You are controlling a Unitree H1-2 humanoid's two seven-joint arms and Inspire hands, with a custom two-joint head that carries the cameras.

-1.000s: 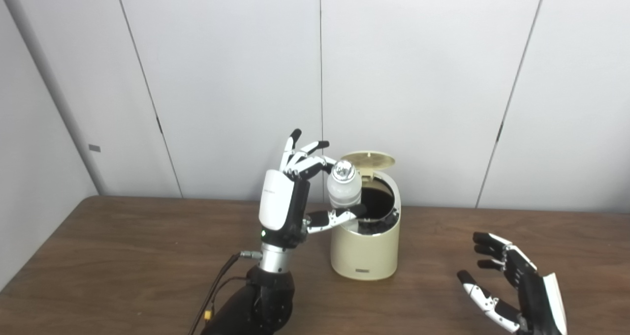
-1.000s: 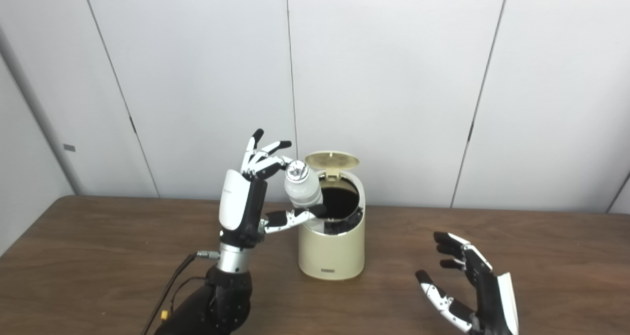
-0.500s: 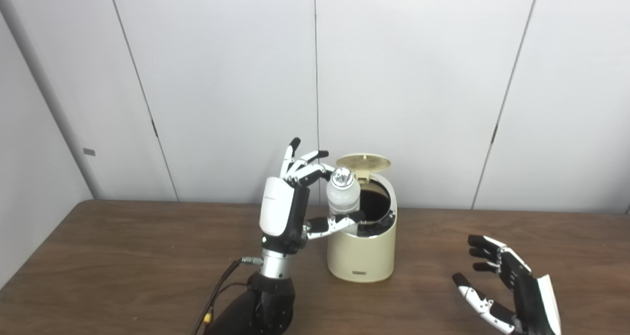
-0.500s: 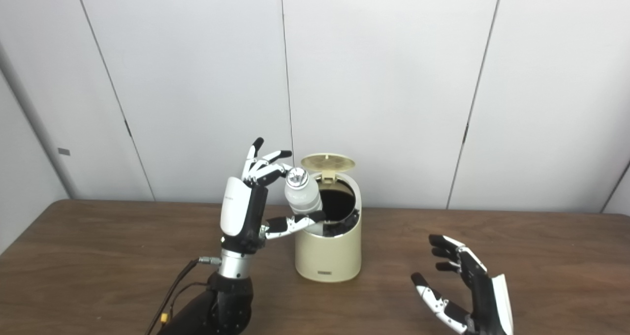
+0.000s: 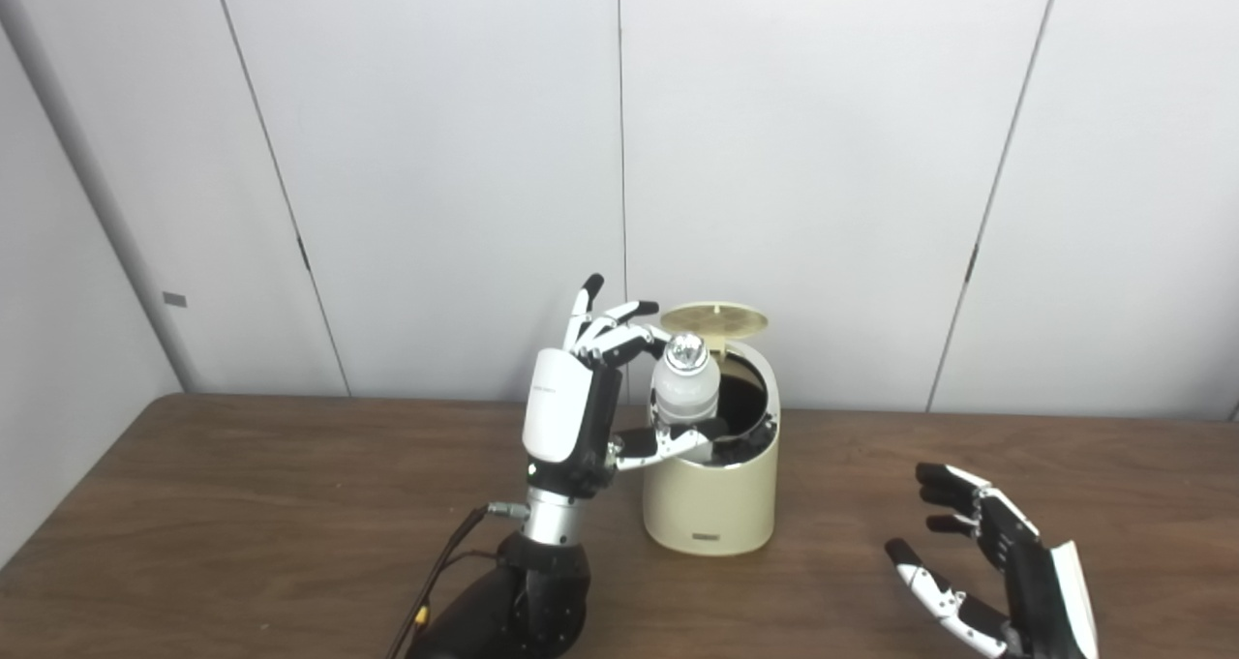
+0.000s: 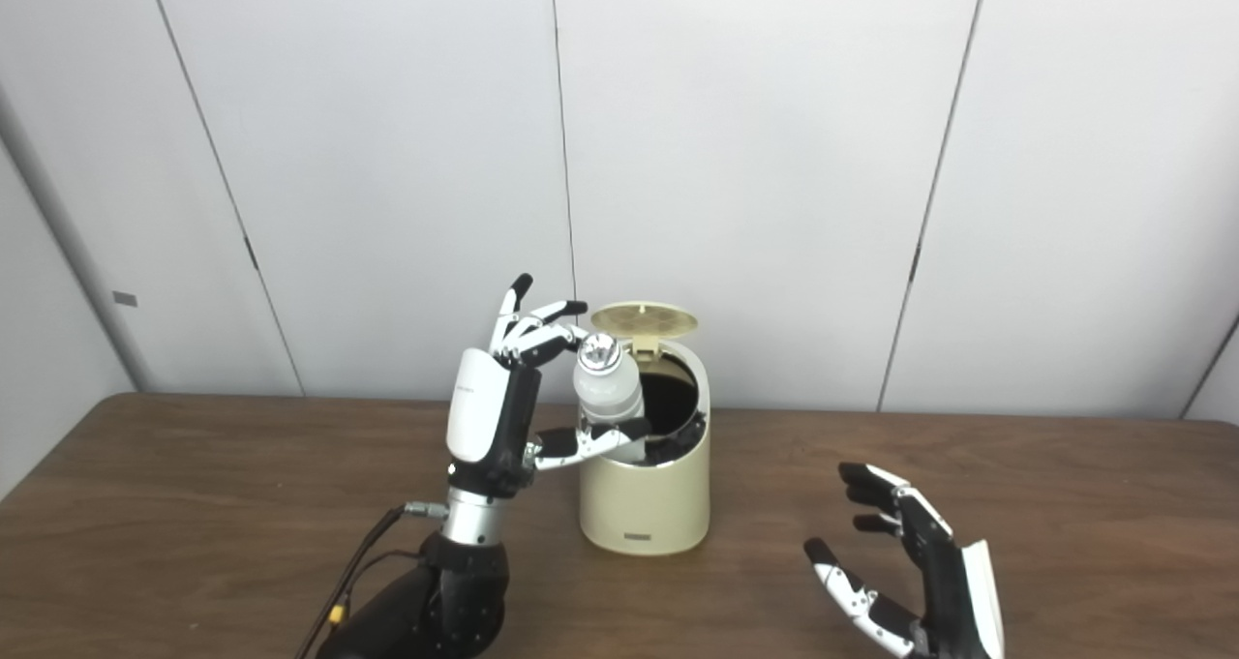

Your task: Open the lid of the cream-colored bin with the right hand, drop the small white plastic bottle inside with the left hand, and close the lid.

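The cream-colored bin (image 5: pixel 711 499) stands on the table's middle with its round lid (image 5: pixel 713 318) flipped up at the back, showing a dark inside. My left hand (image 5: pixel 581 403) is raised beside the bin's left rim, shut on the small white plastic bottle (image 5: pixel 684 388). The bottle is upright with its shiny cap up, over the left part of the opening. My right hand (image 5: pixel 997 567) hangs low near the table at the front right, open, fingers spread, well clear of the bin.
The brown wooden table (image 5: pixel 242 524) reaches to pale wall panels behind. A black cable (image 5: pixel 436 572) runs down from my left wrist toward the front edge.
My left hand has carried the bottle slightly right, further over the bin's opening. The right hand has hardly moved. The camera shifted a little since the oldest frames.
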